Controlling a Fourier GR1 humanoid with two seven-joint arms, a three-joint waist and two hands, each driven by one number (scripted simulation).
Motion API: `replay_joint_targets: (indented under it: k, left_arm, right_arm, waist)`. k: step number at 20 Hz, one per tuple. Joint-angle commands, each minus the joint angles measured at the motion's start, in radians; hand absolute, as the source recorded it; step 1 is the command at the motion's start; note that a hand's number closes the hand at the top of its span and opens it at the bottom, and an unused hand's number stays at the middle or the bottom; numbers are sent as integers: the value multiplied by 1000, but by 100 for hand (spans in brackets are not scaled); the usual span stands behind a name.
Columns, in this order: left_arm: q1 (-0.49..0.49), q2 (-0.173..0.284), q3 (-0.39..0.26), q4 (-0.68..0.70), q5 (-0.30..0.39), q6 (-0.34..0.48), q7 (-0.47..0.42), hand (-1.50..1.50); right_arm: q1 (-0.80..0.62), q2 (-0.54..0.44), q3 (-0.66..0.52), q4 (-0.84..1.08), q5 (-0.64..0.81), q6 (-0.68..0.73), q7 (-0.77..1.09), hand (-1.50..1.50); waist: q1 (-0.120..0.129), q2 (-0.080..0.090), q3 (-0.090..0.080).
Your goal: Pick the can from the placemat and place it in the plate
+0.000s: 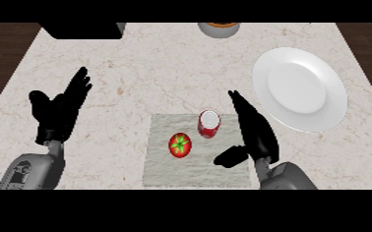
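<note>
A small red can (209, 124) with a white top stands upright on the grey placemat (195, 169), near its far edge. Just right of the can my right hand (254, 130) is open, fingers straight and pointing away, thumb out toward the mat; it is close to the can but apart from it. A large white plate (299, 88) lies to the right, bare. My left hand (62, 108) rests open at the left, fingers up, far from the mat.
A red tomato (180, 145) with a green stem lies on the placemat left of the can. A bowl (219, 28) sits at the counter's far edge, and a black block (81, 29) at the far left. Dark floor borders the counter's sides.
</note>
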Motion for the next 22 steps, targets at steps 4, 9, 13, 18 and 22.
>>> replay_joint_targets:
  k: [4,9,13,18,22]
  left_arm:
    - [27,-20,41,0,-12,-44,0,0]
    - [43,-31,58,-79,-38,-55,43,0]
    - [5,-65,80,23,-58,-76,-17,0]
    - [74,-73,84,-44,-92,-72,-5,0]
    - [30,-83,98,-7,-87,-76,-26,0]
  right_arm:
    - [-57,101,-28,49,41,126,75,-150]
    - [-59,117,-87,69,78,177,56,-150]
    - [-69,195,-85,185,152,123,9,-150]
    - [-113,185,-153,267,168,169,-43,-150]
    - [-169,164,-181,335,122,259,-64,-150]
  waist:
    - [0,0,0]
    - [0,-1,0]
    - [-2,0,0]
    - [0,0,0]
    - [1,0,0]
